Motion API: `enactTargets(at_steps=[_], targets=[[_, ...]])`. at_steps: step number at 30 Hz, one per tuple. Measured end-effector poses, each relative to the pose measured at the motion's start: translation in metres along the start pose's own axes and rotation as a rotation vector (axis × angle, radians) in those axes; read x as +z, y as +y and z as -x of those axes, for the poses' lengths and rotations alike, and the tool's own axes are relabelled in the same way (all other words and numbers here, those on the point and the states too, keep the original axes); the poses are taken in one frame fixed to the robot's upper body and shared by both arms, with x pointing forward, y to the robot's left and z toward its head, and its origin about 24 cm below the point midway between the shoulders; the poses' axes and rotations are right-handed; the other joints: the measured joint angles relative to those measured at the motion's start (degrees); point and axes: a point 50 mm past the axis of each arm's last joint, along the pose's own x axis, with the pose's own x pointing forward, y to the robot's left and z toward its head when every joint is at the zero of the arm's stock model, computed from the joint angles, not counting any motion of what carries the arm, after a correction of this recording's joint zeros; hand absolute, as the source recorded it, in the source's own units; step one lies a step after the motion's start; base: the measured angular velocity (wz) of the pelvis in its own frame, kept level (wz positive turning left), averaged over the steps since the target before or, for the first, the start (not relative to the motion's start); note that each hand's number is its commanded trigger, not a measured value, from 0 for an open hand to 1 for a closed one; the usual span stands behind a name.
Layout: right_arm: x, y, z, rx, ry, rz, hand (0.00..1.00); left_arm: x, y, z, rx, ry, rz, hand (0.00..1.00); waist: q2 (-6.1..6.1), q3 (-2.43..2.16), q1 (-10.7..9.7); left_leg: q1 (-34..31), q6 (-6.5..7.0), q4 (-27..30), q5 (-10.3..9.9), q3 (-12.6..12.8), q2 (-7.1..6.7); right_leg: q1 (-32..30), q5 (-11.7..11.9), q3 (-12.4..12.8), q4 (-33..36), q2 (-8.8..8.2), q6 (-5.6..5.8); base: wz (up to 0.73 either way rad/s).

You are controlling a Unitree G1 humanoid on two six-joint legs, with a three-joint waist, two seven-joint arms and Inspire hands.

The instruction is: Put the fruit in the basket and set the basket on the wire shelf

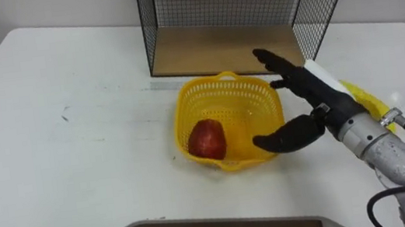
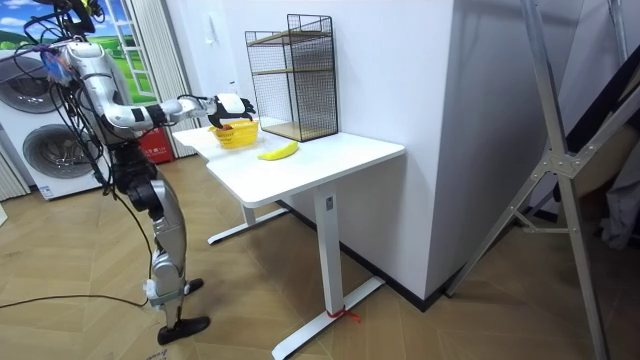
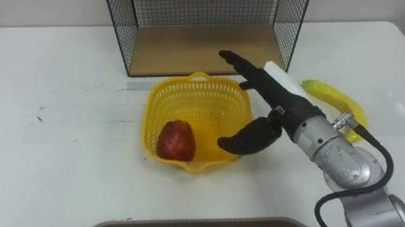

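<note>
A yellow plastic basket [image 1: 225, 95] [image 3: 194, 96] stands on the white table [image 1: 51, 157] in front of the wire shelf [image 1: 228, 8] [image 3: 204, 7]. A red apple [image 1: 207, 139] [image 3: 175, 140] lies inside it at the near left. My right hand [image 1: 302, 92] [image 3: 266, 93] is open at the basket's right rim, fingers stretched toward the shelf and thumb spread along the basket's near right side. A yellow banana [image 1: 365, 98] [image 3: 332, 98] lies on the table behind that forearm, partly hidden by it. In the room view I stand at the table's end with the right hand [image 2: 232, 105] over the basket [image 2: 236, 133].
The shelf's wooden floor [image 1: 226, 51] sits just behind the basket, enclosed by black mesh at the back and sides. The table's near edge [image 1: 201, 219] runs close below the basket. Washing machines [image 2: 40, 130] stand behind me in the room view.
</note>
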Motion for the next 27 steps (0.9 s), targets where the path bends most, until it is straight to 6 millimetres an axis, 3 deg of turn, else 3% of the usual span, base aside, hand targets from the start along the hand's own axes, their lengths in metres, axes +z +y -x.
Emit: enactTargets(at_steps=[5,13,27], targets=[[-0.006,0.0,0.0,-0.001,0.021,-0.011,0.0,0.001,0.0,0.0,0.0,-0.003,0.0,0.0,-0.34,0.1,-0.01,-0.02,0.07,0.03,0.04,0.0,-0.02,-0.11,-0.01,0.06,0.09,-0.04,0.0,0.0],[-0.008,-0.008,0.001,-0.057,0.026,-0.027,0.0,-0.002,-0.001,0.0,-0.004,0.002,-0.001,0.0,-1.29,-0.2,-0.02,0.1,0.1,-0.17,0.06,0.21,-0.08,-0.13,0.0,0.36,-0.58,-0.03,0.02,0.0],[0.005,-0.069,0.005,-0.407,-0.054,-0.062,0.0,-0.008,-0.002,0.001,-0.006,0.012,0.0,0.0,-1.95,0.25,-1.49,1.37,0.09,-0.86,0.06,-0.2,-0.12,0.8,-0.03,0.37,-0.8,0.06,0.05,0.01]])
